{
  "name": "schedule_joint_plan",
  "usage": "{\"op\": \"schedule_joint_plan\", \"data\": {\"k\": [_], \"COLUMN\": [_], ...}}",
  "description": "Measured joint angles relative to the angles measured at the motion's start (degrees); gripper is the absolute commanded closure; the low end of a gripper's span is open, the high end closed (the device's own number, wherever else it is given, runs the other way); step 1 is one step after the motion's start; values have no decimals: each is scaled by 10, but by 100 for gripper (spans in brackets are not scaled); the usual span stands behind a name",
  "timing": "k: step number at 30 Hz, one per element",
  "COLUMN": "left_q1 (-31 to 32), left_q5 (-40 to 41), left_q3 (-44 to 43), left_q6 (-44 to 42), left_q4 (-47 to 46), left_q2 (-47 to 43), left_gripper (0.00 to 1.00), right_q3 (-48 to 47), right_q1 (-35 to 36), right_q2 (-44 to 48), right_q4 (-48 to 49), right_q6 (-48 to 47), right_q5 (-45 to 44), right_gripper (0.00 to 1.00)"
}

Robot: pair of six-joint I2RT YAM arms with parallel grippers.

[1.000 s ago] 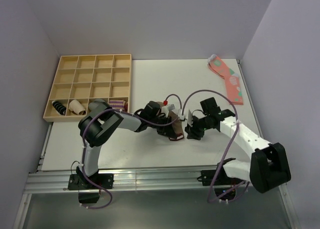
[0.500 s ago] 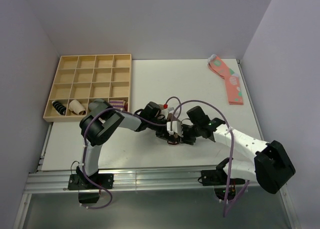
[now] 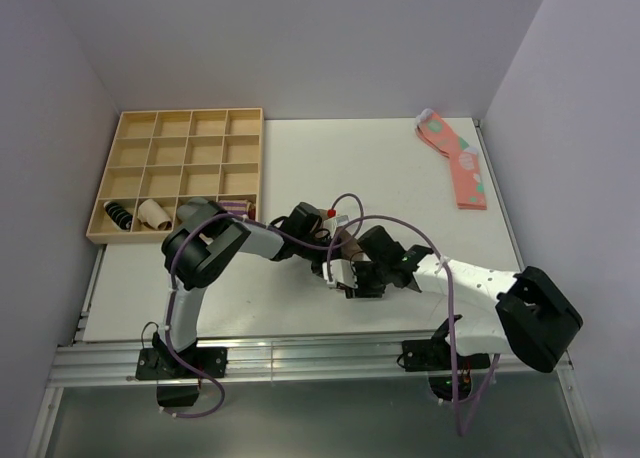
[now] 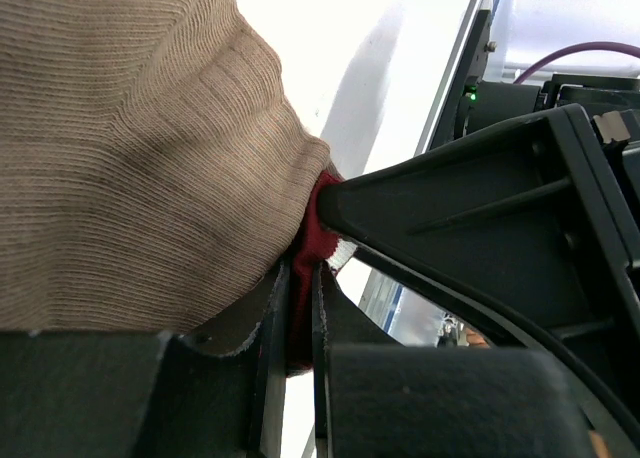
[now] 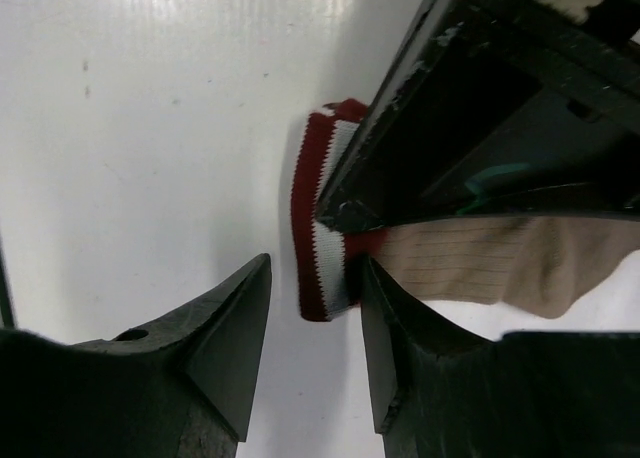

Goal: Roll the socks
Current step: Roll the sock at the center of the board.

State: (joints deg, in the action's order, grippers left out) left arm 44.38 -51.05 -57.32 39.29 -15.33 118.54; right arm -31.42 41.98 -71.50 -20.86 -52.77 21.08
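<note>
Tan knit sock (image 5: 470, 263) was near the middle of the white desk (image 5: 140, 128), between the two claws. Left claw (image 4: 300, 318) was pinched shut on its red cuff (image 4: 308, 228). Right claw (image 5: 315, 273) stood half open around the striped end, not gripping yet. It should close softly there, then turn slowly for a tight roll. Arms hid how much was rolled.

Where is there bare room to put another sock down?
Bare table lies between the wooden tray and the pink sock, along the back. Also the near left corner, by the tray. Crowded: centre front, where the left arm and right arm meet over the tan sock.
</note>
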Motion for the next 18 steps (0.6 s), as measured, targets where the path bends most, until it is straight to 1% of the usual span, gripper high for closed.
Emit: {"op": "schedule_joint_plan", "data": {"k": [7,13,15,16,18], "left_q1": [-2,-3,-4,-5,-6], "left_q5": [-7,-9,-12,-13,-15], "left_q3": [-2,-2,-1,-1,-1], "left_q6": [0,0,0,0,2], "left_q4": [1,2,4,4,4], "left_q2": [2,2,3,3,4], "left_gripper": [100,100,100,100,100], "right_q3": [0,-5,-7,-7,-8], "right_q1": [5,5,5,5,5], "right_q2": [-9,-35,-38,-39,-41], "right_q4": [34,50,51,51,50], "right_q6": [9,13,16,17,21], "right_q5": [-25,-28,-26,-25,-22], "right_gripper": [54,55,58,64,66]}}
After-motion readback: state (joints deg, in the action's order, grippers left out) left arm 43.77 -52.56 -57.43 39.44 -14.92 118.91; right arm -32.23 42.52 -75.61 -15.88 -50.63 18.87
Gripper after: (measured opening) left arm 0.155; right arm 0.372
